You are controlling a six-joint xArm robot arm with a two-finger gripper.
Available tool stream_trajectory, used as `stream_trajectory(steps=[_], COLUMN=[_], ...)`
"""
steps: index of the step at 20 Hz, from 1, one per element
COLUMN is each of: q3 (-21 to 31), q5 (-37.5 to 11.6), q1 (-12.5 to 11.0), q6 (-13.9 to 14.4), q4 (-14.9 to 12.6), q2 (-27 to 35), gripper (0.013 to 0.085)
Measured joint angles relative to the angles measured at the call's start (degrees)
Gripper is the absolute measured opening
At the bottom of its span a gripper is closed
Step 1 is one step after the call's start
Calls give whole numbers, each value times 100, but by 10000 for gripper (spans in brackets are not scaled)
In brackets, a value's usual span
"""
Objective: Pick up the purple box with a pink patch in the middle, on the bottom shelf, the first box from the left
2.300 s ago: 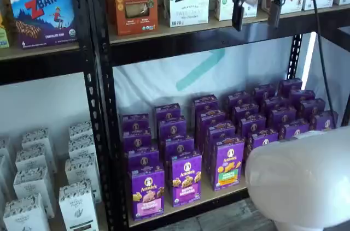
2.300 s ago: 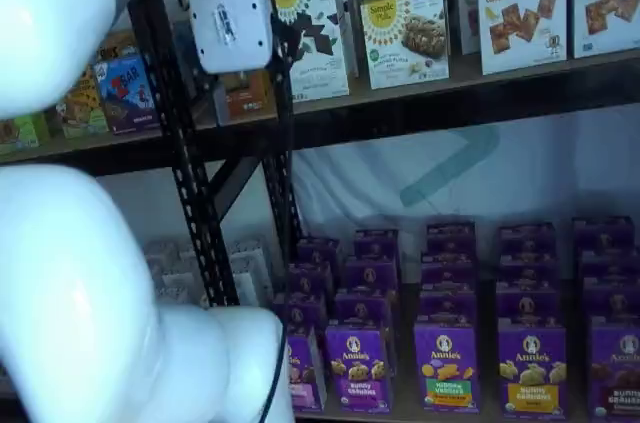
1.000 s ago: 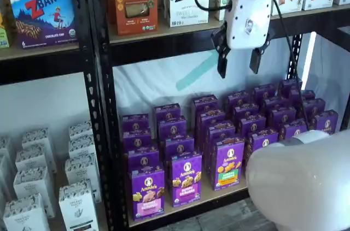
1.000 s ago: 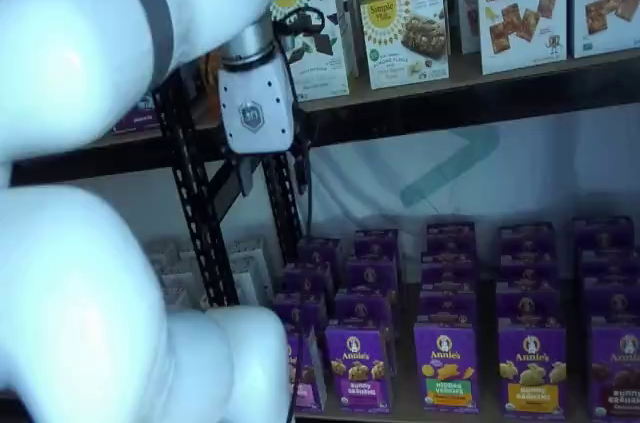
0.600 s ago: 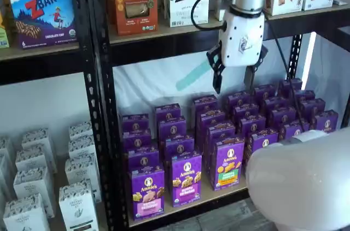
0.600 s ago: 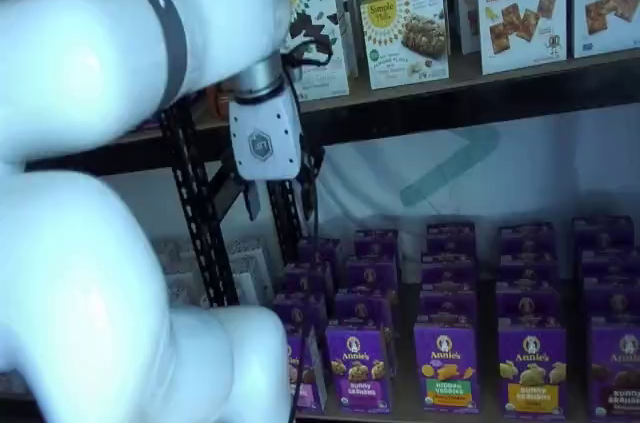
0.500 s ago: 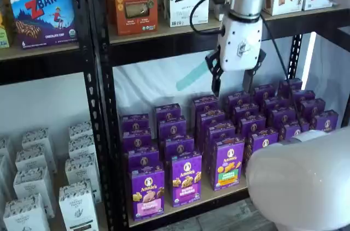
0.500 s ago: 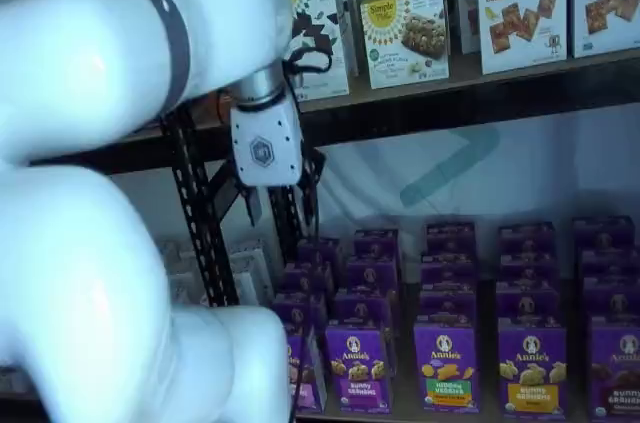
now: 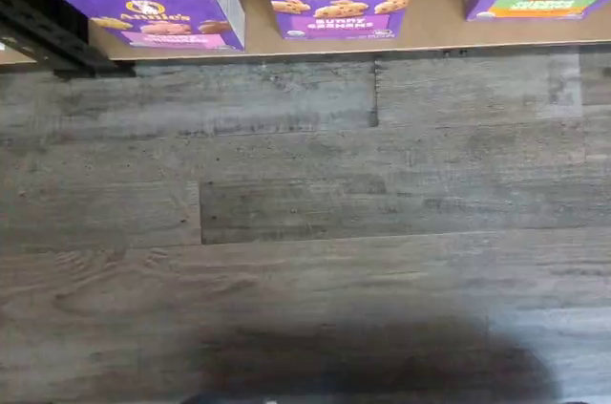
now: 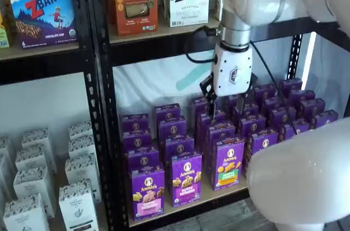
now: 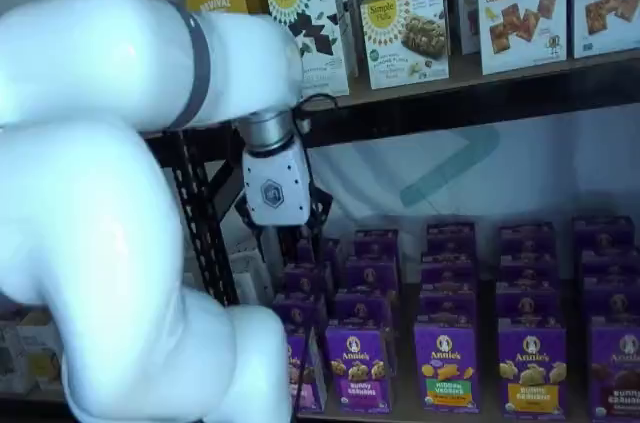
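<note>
Hand hangs mid-frame in both shelf views, above the rows of purple boxes; fingers spread wide, nothing between them. Purple box with pink patch stands lower left of centre, front row, leftmost on the bottom shelf, untouched, well apart from hand.

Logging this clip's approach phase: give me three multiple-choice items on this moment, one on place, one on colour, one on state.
1. Where is the pink-patch box? A upper shelf; B bottom shelf, front row; C floor.
2. ZBar box colour? A blue; B orange; C white.
3. The fingers? A shut on a box; B open, empty; C out of view.
B: it stands at the board's front edge. A: blue front. B: a gap shows, nothing between them.
</note>
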Motion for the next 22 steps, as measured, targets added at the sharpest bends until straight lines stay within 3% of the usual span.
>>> stream_trajectory(steps=[6,11,22], q3=[361,572,934], q5=[-806,-1445,-2913], q1=[20,129,327], q6=[19,217,268], q4=[-46,-224,-43], q2=[379,773,1764], gripper=[850,850,850])
